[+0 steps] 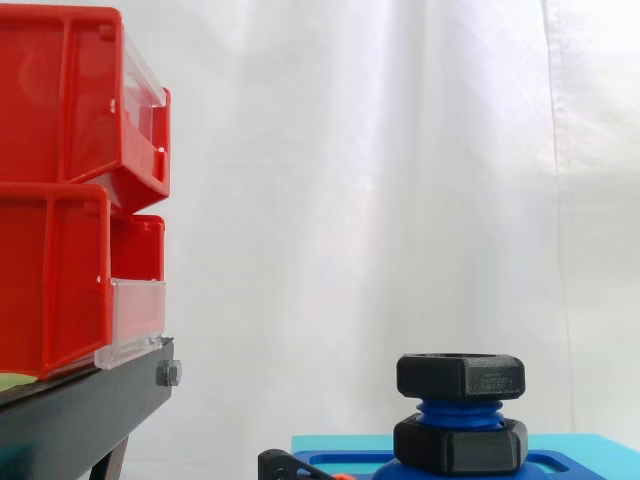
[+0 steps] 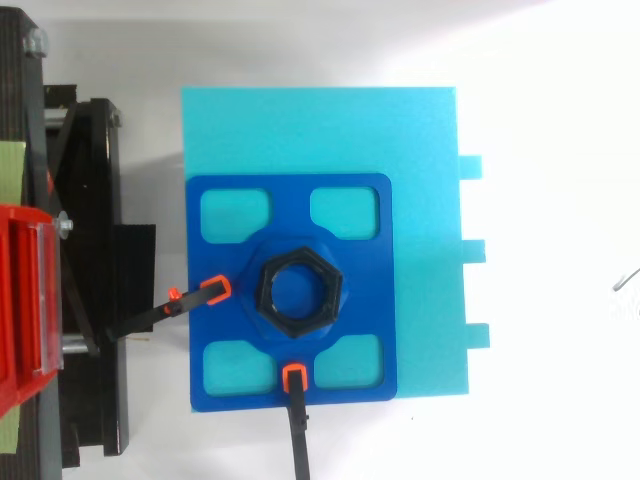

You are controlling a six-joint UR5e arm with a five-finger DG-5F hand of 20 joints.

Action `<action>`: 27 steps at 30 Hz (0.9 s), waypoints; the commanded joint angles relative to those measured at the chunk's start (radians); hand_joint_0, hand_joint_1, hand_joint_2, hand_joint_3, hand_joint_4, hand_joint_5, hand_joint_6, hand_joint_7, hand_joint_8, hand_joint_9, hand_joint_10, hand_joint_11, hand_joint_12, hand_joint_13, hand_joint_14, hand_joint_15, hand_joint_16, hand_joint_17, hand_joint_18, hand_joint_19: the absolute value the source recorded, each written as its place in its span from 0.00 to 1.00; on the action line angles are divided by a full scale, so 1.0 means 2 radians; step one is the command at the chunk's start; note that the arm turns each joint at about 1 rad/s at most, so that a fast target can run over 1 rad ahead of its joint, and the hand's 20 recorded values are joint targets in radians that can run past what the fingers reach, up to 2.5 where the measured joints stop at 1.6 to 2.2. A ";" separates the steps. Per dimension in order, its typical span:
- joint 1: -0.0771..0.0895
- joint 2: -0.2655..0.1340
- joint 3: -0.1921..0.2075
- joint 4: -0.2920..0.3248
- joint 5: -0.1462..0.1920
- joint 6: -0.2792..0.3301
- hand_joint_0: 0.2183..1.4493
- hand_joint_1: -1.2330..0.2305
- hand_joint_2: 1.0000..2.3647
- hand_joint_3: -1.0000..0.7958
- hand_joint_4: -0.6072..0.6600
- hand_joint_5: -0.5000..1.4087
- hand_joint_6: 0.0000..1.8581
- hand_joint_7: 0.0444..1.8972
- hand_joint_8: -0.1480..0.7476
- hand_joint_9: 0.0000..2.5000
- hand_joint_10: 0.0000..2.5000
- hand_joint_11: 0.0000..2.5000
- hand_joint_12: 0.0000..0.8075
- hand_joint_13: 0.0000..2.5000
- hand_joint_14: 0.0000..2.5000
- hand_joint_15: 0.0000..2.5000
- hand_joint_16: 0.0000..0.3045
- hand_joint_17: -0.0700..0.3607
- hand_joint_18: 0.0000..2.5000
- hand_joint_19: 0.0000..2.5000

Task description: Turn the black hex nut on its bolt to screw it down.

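A black hex nut sits at the top of a blue threaded bolt. A second black hex nut sits lower on the same bolt, with several turns of blue thread showing between the two. From above the upper nut appears as a black hexagonal ring with the blue bolt end inside it. The bolt rises from a dark blue base plate that lies on a cyan block.
Two black clamps with orange tips hold the blue plate at its left and front edges. Red bins stacked on a black stand are at the left. A white curtain hangs behind.
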 commanded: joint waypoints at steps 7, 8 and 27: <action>0.000 0.000 0.000 0.000 0.000 0.000 0.24 0.52 0.00 0.28 0.64 0.16 0.27 0.33 0.46 0.19 0.00 0.00 0.41 0.13 0.00 0.00 0.17 0.43 0.08 0.05; 0.000 0.000 0.000 0.000 0.000 0.000 0.24 0.52 0.00 0.28 0.64 0.16 0.27 0.33 0.46 0.19 0.00 0.00 0.41 0.13 0.00 0.00 0.17 0.43 0.08 0.05; 0.000 0.000 0.000 -0.001 -0.002 0.000 0.25 0.52 0.00 0.28 0.65 0.17 0.27 0.34 0.46 0.20 0.00 0.00 0.40 0.17 0.00 0.00 0.16 0.41 0.13 0.07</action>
